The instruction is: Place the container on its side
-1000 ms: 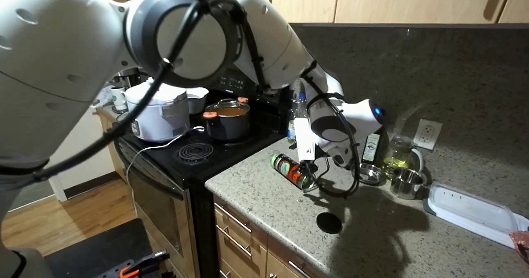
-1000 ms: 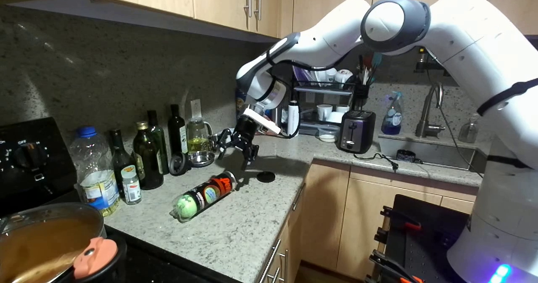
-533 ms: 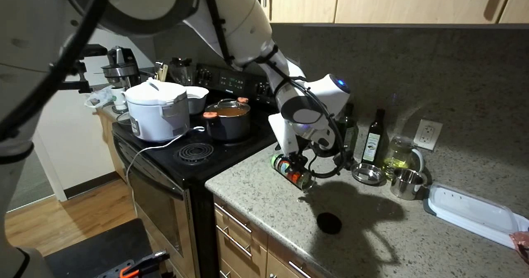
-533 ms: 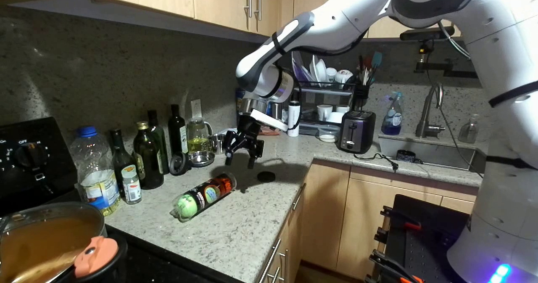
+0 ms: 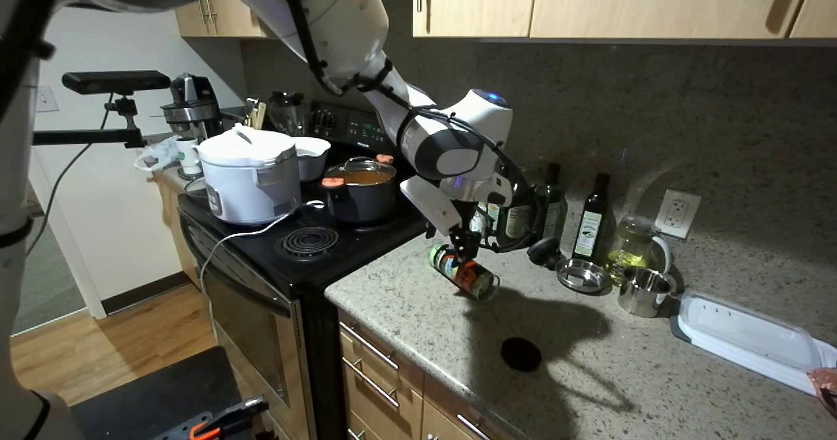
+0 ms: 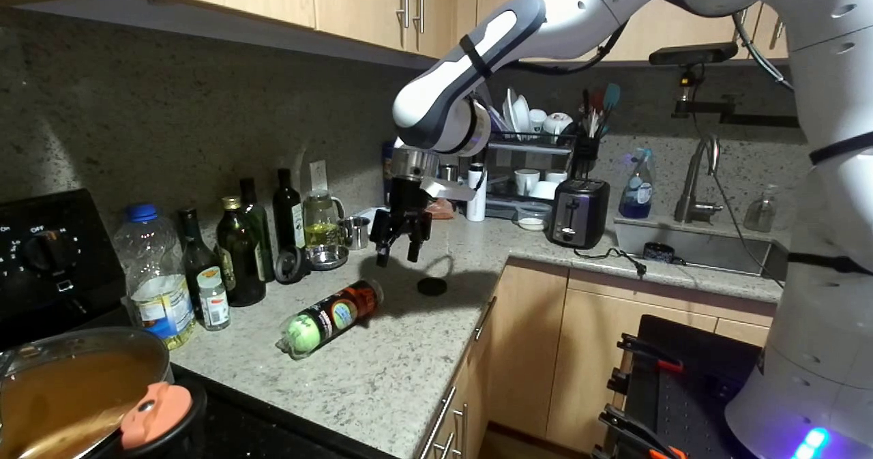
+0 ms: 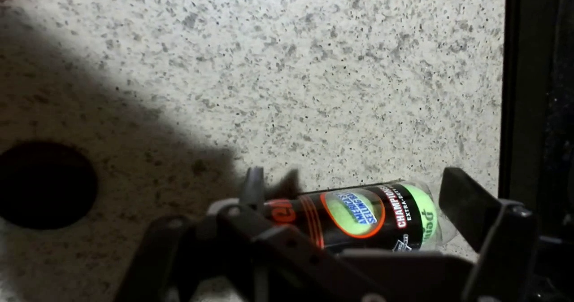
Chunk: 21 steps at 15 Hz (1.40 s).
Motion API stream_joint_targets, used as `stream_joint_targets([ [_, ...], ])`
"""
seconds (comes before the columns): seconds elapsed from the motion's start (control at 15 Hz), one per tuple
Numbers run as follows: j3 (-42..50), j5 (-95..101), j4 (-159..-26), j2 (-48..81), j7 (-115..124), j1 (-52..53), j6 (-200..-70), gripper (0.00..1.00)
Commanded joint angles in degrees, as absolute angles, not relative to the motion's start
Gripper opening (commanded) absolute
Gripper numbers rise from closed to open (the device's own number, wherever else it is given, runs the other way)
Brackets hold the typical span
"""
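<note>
The container is a clear tennis ball can with a black and red label and green balls inside. It lies on its side on the counter in both exterior views (image 5: 476, 279) (image 6: 334, 318). My gripper (image 6: 398, 258) points down above the counter, near the can's clear-ended far half in that view. In an exterior view the gripper (image 5: 463, 254) overlaps the can's middle. In the wrist view the fingers (image 7: 354, 176) are wide apart with the can (image 7: 354, 214) showing between and below them. The gripper holds nothing. Its linkage hides the can's lower side and one end there.
Dark glass bottles (image 6: 239, 258), a clear bottle with a blue cap (image 6: 151, 268) and a small jar (image 6: 213, 305) stand along the backsplash. A metal dish (image 5: 582, 275) and metal cup (image 5: 644, 291) are behind. A black disc (image 5: 521, 354) lies on the counter. The stove (image 5: 310, 240) adjoins it.
The arm has moved back from the backsplash, and the gripper has turned to point more straight down beside and above the can. The can has not moved.
</note>
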<state>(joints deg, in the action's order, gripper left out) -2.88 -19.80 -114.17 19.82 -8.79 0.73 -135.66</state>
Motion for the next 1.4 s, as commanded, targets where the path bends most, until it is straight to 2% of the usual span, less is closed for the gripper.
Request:
stream_joint_targets([
  [0.0,-4.0,-16.3,-119.7,15.0,-8.7,1.4,-140.1,1.00],
  [0.73,-4.3,-6.1,-123.1,10.8,-4.2,4.0,-140.1,1.00],
  [1.33,-4.7,-4.8,-121.2,12.9,-2.7,3.7,-140.4,1.00],
])
